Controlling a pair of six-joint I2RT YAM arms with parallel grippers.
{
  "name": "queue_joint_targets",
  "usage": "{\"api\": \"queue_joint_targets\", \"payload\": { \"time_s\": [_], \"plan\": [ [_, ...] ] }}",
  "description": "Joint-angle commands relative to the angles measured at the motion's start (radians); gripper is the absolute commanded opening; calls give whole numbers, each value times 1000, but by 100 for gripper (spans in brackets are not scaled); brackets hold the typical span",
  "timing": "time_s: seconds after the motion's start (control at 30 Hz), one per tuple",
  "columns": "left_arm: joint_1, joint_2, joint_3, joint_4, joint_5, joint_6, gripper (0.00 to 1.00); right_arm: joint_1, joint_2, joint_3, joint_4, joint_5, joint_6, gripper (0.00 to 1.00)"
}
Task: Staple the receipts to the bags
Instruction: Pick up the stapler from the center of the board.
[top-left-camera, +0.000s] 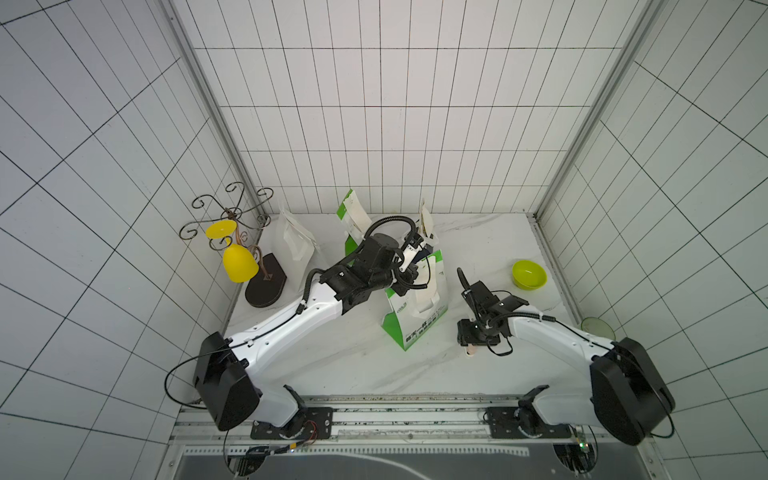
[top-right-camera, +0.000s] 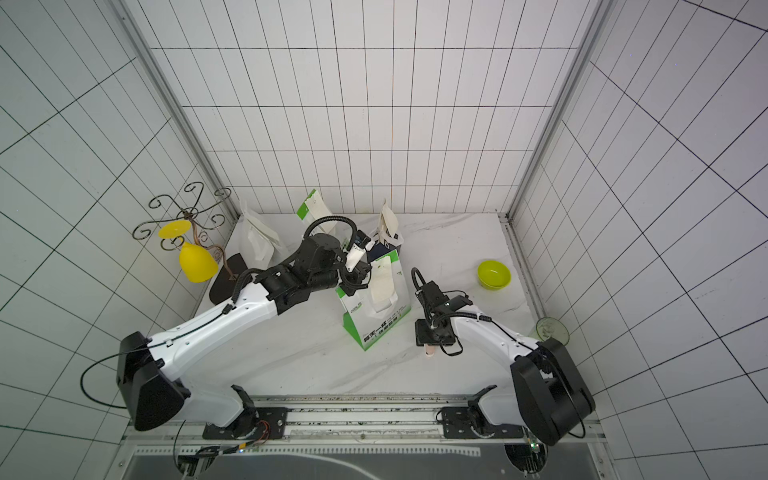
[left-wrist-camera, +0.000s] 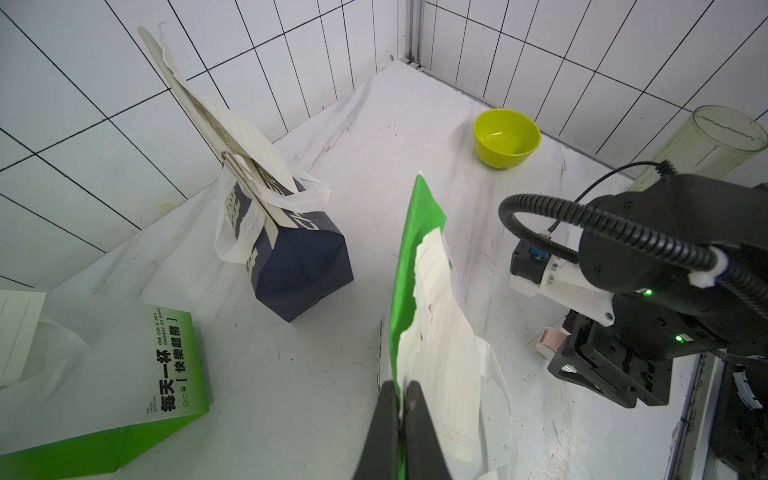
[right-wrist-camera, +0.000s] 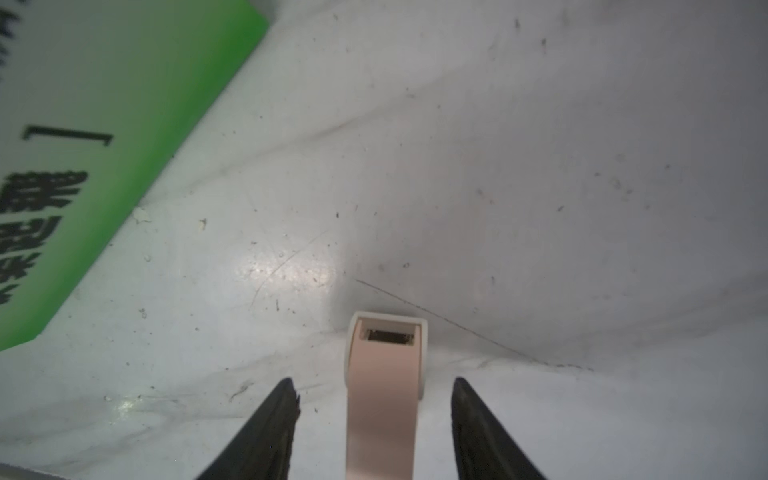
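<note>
High overhead, both top views look down on the green-and-white bag (top-left-camera: 415, 324) (top-right-camera: 374, 320) (left-wrist-camera: 409, 249) (right-wrist-camera: 124, 104), which our close wrist views share, left at its top, right at its base.

left claw (left-wrist-camera: 402, 388) pinched closed, held high | right claw (right-wrist-camera: 372, 380) spread, pointing down, low

Navy bag (left-wrist-camera: 299, 266) (white lettering); green-white bag (top-left-camera: 419, 324); lime bowl (top-left-camera: 528, 274); pink stapler (right-wrist-camera: 380, 395).

On the white marbled tabletop (top-left-camera: 332, 365) a pink stapler (right-wrist-camera: 380, 395) is laid between the fingers (right-wrist-camera: 266, 428) of the right end effector (right-wrist-camera: 374, 381). A white-and-green bag (top-left-camera: 419, 328) is stood beneath the left end effector (left-wrist-camera: 402, 386); a navy bag (left-wrist-camera: 299, 266), a second white-and-green bag (left-wrist-camera: 124, 353) and a plain white bag (top-left-camera: 297, 245) are stood beyond it. A lime bowl (top-left-camera: 528, 274) is set beyond the right end effector.
</note>
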Motion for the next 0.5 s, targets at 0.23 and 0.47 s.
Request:
{"api": "queue_joint_targets", "payload": {
  "time_s": [0.23,0.47],
  "plan": [
    [0,-6,-19,-70,12,13,0,31,85,100,-9,79,17,48],
    [-2,-3,-21,-73,20,15,0,31,120,127,44,76,19,41]
  ]
}}
